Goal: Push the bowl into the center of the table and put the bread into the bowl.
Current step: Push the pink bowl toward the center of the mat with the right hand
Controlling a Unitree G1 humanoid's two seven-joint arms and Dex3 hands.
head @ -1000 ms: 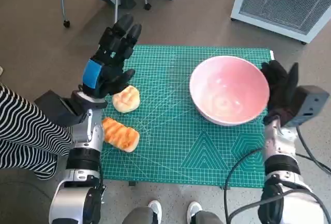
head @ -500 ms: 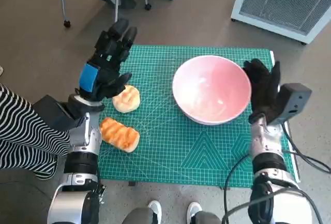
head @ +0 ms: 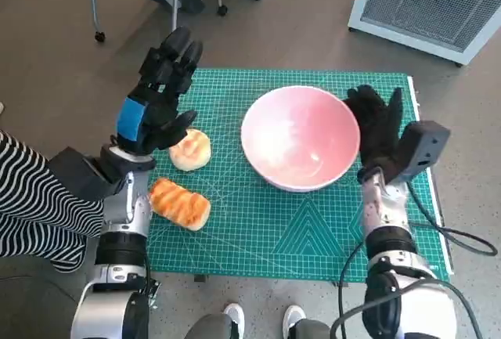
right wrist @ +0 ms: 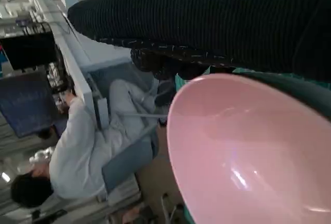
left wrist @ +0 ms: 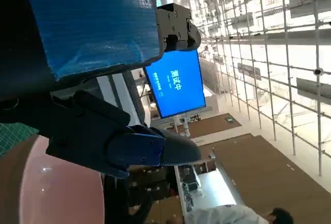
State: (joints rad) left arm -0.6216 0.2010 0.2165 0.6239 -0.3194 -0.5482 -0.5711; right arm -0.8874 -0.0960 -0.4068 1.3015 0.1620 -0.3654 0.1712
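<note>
A pink bowl (head: 300,137) stands on the green cutting mat (head: 258,221), near its middle and a little to the right. My right hand (head: 378,126) in the black glove presses flat against the bowl's right side, fingers spread. The right wrist view shows the bowl (right wrist: 248,151) just under the glove (right wrist: 217,22). Two bread pieces lie at the mat's left: a pale round bun (head: 190,149) and an orange striped loaf (head: 182,203). My left hand (head: 156,96) hovers open above the bun, holding nothing. The left wrist view catches the bowl's rim (left wrist: 46,182).
A white grilled unit (head: 427,2) stands beyond the table's far right corner and chair legs (head: 133,2) at the far left. A striped sleeve (head: 35,198) is at the left, shoes (head: 262,319) at the near edge. A seated person (right wrist: 77,146) shows in the right wrist view.
My right hand has pushed the bowl leftward across the mat, from the right edge toward the middle. My left hand drifted slightly left and stayed open. The bread has not moved.
</note>
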